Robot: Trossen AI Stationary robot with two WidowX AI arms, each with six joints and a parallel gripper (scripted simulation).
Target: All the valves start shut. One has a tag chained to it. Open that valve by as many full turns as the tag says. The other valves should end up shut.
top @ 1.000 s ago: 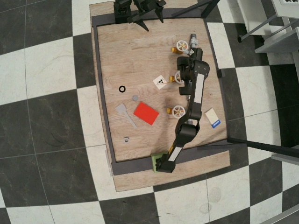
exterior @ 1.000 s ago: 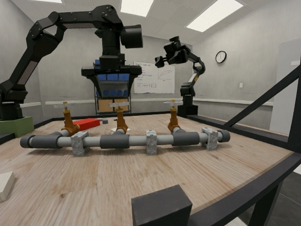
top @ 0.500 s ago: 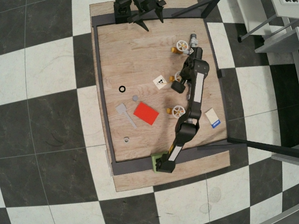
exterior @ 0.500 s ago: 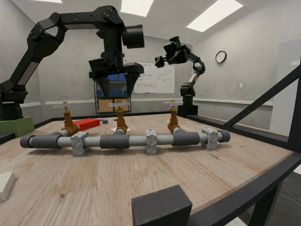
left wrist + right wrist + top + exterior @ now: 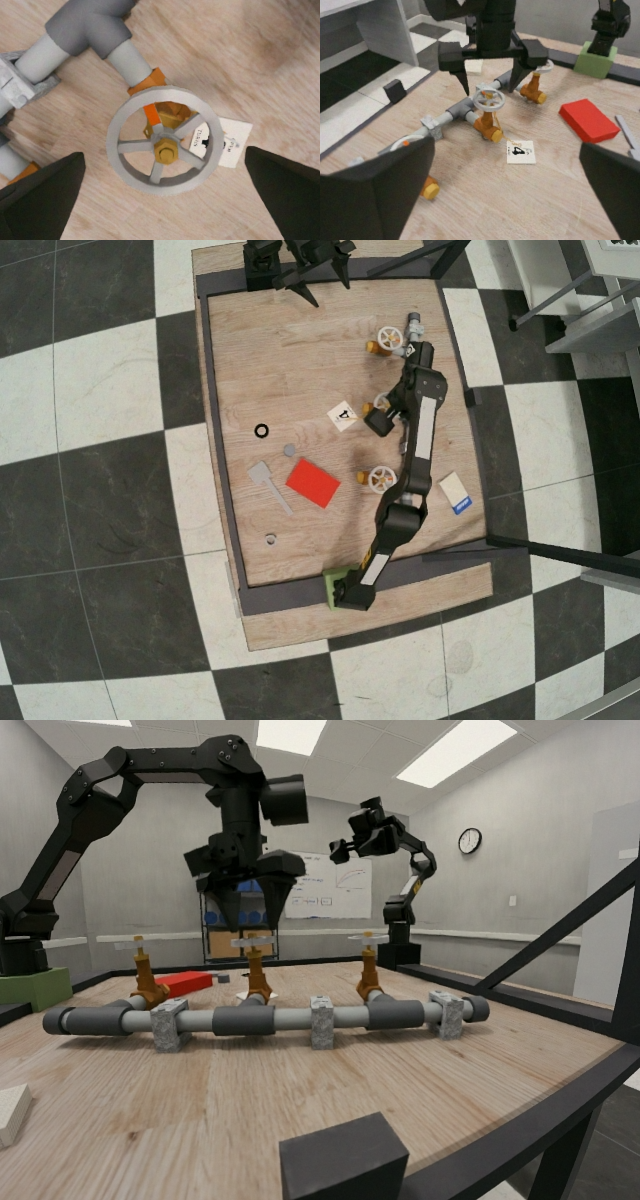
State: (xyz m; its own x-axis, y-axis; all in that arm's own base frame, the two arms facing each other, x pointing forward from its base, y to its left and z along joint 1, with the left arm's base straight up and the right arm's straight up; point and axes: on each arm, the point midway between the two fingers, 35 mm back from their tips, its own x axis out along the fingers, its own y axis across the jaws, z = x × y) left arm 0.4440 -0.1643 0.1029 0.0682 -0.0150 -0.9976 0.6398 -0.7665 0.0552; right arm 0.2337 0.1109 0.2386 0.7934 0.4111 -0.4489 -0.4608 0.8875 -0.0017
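The middle valve's grey handwheel (image 5: 252, 942) (image 5: 114, 135) (image 5: 489, 108) has one orange-marked spoke (image 5: 152, 114), pointing toward the pipe side. A white tag (image 5: 338, 418) (image 5: 237, 137) (image 5: 521, 159) reading "4" is chained to this valve. My left gripper (image 5: 253, 928) (image 5: 165, 156) is open, pointing down just above this wheel, its fingers on opposite sides and not touching it. Two untagged valves have wheels at the far end (image 5: 379, 338) and near the green base (image 5: 382, 492). My right gripper (image 5: 331, 296) (image 5: 505, 146) is open and empty, high at the table's far edge.
The grey pipe (image 5: 289, 1018) joins the valves on stone-like supports. A red block (image 5: 312, 482) (image 5: 590, 122), a grey scoop-like tool (image 5: 259, 473), a grey disc (image 5: 289, 449) and a cream block (image 5: 454, 486) with a blue end lie on the table. My left arm reaches over the pipe.
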